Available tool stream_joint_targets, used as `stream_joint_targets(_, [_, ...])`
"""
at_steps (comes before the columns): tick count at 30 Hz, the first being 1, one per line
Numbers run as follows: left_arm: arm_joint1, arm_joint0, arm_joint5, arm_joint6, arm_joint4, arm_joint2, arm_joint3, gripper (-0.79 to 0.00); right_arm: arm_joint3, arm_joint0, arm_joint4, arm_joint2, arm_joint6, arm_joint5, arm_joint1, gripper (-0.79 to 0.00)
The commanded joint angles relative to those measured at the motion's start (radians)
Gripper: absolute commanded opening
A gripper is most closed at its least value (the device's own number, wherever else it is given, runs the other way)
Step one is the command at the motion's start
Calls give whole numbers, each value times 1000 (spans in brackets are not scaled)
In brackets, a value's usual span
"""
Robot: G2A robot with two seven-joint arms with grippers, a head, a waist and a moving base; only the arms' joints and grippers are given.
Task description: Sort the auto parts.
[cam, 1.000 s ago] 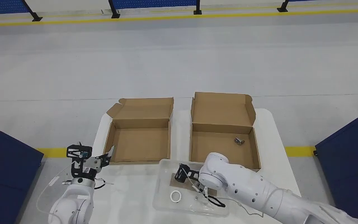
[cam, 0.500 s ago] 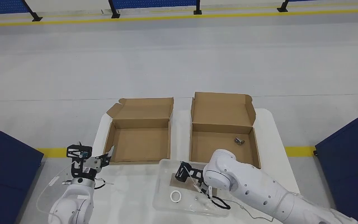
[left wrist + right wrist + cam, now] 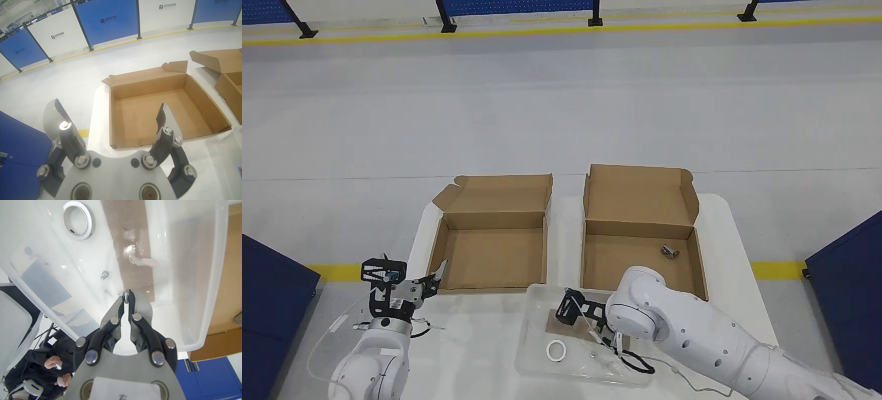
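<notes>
right pincer (image 3: 126, 298) gripping screw (image 3: 125, 295), over bin (image 3: 206, 294)

The left tool (image 3: 110, 104) hangs over the near left part of the desk (image 3: 98, 121), its two fingers (image 3: 167, 121) spread wide apart. Just beyond it sits an open cardboard box (image 3: 143, 111), its lid flap raised at the far side. A second box (image 3: 228, 89) lies to the right of the first, apart from it. Far off, blue and white partition panels (image 3: 111, 20) stand behind a yellow line (image 3: 121, 45) on the floor.
</notes>
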Motion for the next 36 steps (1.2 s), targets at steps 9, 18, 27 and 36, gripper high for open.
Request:
stream_joint_targets(9, [0, 0, 0, 0, 0, 0, 0, 0, -40, -52, 133, 100, -56, -94, 30, -785])
stream_joint_targets(18, [0, 0, 0, 0, 0, 0, 0, 0, -132, -184, 393, 341, -108, -285, 105, -785])
stream_joint_targets(27, [0, 0, 0, 0, 0, 0, 0, 0, -150, -250, 587, 415, -161, -357, 150, -785])
stream_joint_targets(36, [0, 0, 0, 0, 0, 0, 0, 0, -124, -264, 660, 438, -216, -377, 152, -785])
